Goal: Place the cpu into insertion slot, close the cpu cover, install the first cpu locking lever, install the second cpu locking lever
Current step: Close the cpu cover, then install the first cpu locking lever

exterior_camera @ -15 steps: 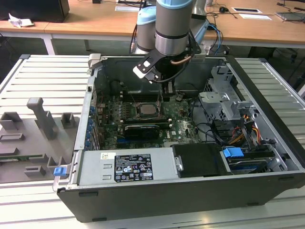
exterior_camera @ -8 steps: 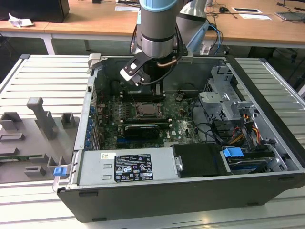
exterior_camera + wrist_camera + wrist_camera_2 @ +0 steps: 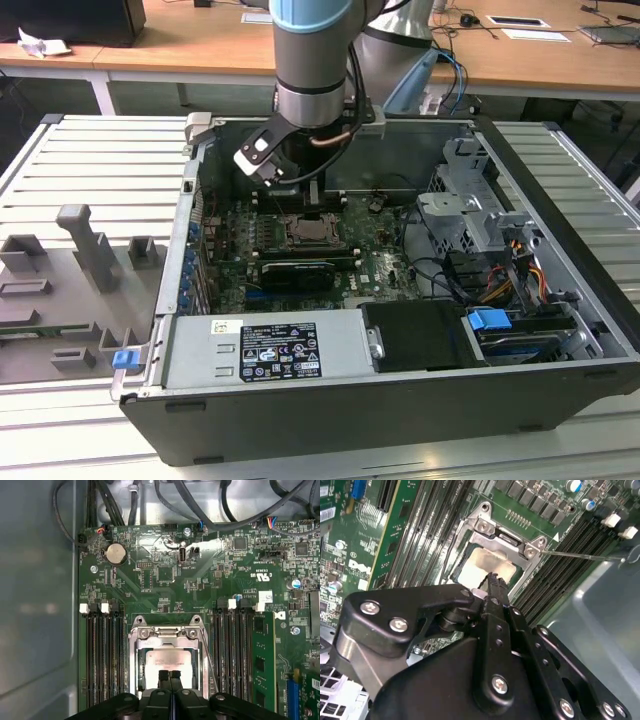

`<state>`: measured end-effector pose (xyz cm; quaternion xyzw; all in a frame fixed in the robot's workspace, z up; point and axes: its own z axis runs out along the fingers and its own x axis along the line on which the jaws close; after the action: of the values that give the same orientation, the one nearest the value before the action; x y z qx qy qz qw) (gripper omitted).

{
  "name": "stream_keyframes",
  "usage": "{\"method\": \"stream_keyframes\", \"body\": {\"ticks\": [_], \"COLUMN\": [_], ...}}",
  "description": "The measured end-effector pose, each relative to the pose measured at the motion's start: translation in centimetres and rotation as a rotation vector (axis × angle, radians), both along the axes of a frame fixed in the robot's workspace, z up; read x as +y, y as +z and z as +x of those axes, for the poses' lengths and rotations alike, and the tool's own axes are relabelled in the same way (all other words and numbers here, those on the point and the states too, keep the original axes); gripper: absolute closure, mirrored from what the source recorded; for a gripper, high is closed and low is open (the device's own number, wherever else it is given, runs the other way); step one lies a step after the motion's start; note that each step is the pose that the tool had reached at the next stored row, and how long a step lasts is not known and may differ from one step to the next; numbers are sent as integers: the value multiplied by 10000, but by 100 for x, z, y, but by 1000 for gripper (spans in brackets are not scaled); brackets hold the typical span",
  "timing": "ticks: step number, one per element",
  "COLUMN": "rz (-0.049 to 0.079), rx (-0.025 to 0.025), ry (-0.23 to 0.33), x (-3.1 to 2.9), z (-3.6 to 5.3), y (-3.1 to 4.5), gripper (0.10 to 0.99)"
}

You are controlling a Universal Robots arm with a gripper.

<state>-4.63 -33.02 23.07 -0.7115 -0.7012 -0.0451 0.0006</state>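
One gripper [image 3: 170, 674] over seated cpu [image 3: 167, 658] (fingers [image 3: 163, 676] together), cpu cover [image 3: 168, 634] framing it

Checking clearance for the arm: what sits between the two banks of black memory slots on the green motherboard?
In the first wrist view, the silvery square metal cpu cover lies between them, framing the pale square cpu.

Silvery cpu [image 3: 167, 658] lies under lowered cpu cover [image 3: 168, 634].

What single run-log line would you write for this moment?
cpu: seated | cpu cover: down around cpu | gripper: shut, tips over cpu face
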Motion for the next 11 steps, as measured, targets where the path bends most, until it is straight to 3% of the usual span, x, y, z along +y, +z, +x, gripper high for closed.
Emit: {"method": "stream_keyframes", "body": {"ticks": [11], "rz": [-9], "rx": [-2], "ry": [0], "x": [0], "z": [-29], "y": [32], "gripper": [980]}}
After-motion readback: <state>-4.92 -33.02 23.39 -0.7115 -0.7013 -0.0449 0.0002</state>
